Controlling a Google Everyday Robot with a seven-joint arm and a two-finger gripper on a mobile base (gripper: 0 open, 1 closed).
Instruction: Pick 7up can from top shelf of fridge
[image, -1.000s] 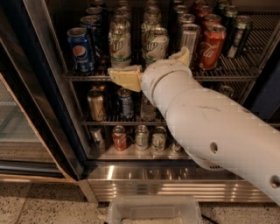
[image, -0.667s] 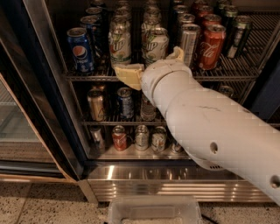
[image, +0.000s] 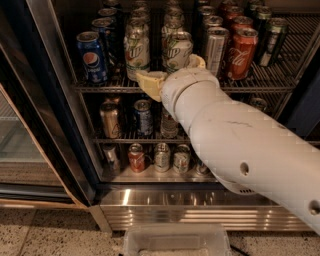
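The fridge (image: 200, 210) stands open, and its top shelf (image: 260, 84) holds rows of cans. Two front 7up cans stand side by side, one on the left (image: 136, 50) and one on the right (image: 177, 49). My gripper (image: 173, 71) has reached onto the top shelf at the right 7up can. One yellowish finger (image: 149, 82) lies at the can's lower left and the other (image: 197, 61) at its right side, both still clear of it. The can stands upright on the shelf. My white arm hides its base.
A blue Pepsi can (image: 92, 56) stands at the shelf's left, with a silver can (image: 216, 49) and red Coca-Cola cans (image: 242, 52) at the right. Lower shelves hold more cans (image: 143, 117). The glass door (image: 30, 135) is open at left. A clear tray (image: 177, 241) lies on the floor.
The two fingers have drawn closer together around the right 7up can, and the gripper has barely moved. The cans have not moved.
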